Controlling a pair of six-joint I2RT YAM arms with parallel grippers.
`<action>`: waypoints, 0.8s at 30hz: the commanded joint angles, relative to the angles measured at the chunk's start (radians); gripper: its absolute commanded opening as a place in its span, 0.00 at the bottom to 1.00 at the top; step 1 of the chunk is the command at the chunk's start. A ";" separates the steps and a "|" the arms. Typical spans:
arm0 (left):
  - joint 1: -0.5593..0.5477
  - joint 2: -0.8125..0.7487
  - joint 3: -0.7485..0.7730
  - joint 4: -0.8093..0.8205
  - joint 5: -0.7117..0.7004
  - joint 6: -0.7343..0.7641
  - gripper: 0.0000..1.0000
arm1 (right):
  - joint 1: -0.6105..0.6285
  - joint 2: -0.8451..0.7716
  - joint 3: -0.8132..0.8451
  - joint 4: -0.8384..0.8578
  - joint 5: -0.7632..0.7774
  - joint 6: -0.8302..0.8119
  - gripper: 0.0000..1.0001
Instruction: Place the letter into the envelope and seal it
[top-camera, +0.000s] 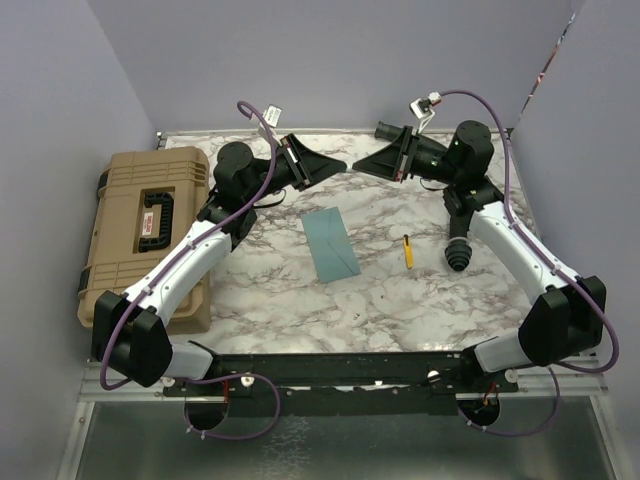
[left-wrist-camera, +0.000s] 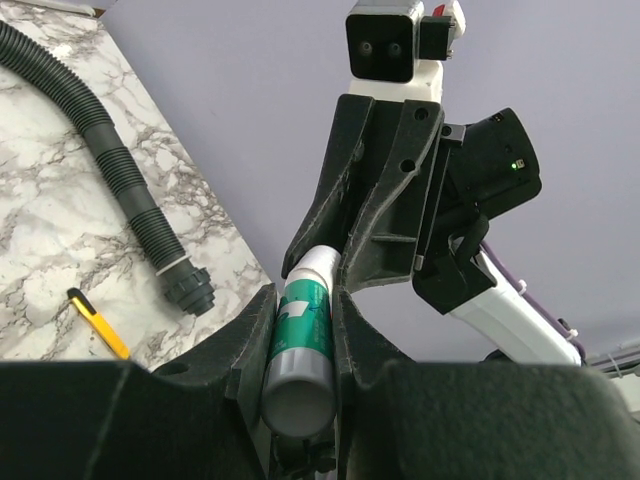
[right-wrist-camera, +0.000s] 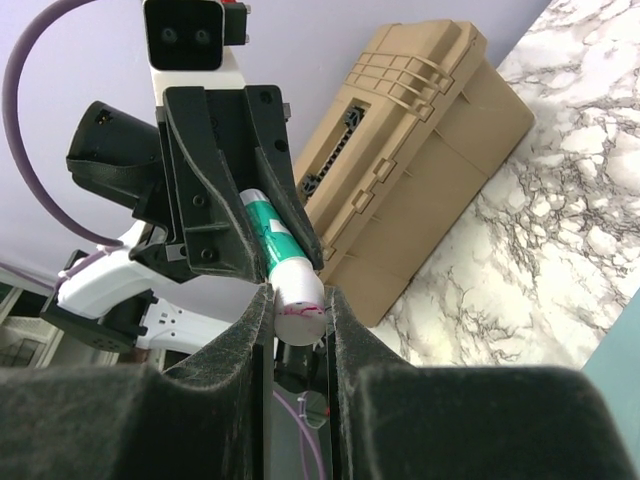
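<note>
The teal envelope (top-camera: 332, 244) lies flat on the marble table, its flap closed; a corner of it shows in the right wrist view (right-wrist-camera: 622, 400). The tan letter is not in view. My two grippers meet tip to tip above the table's back. My left gripper (top-camera: 338, 164) (left-wrist-camera: 305, 295) is shut on the green body of a glue stick (left-wrist-camera: 298, 345). My right gripper (top-camera: 360, 164) (right-wrist-camera: 298, 295) is shut on the stick's white cap (right-wrist-camera: 300, 290). The stick is hidden between the fingers in the top view.
A tan tool case (top-camera: 145, 235) (right-wrist-camera: 420, 150) stands at the table's left. A yellow pen-like item (top-camera: 407, 250) (left-wrist-camera: 98, 324) and a black corrugated hose (top-camera: 458, 255) (left-wrist-camera: 120, 170) lie right of the envelope. Lilac walls stand on three sides.
</note>
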 joint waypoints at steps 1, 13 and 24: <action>-0.005 -0.011 0.032 0.032 -0.008 -0.020 0.00 | 0.015 0.016 0.011 0.044 -0.047 0.028 0.00; -0.018 0.022 0.063 0.175 -0.014 -0.159 0.00 | 0.039 0.059 -0.109 0.576 -0.009 0.465 0.00; -0.042 0.043 0.053 0.192 0.065 -0.092 0.00 | 0.069 0.112 -0.094 0.749 -0.026 0.632 0.00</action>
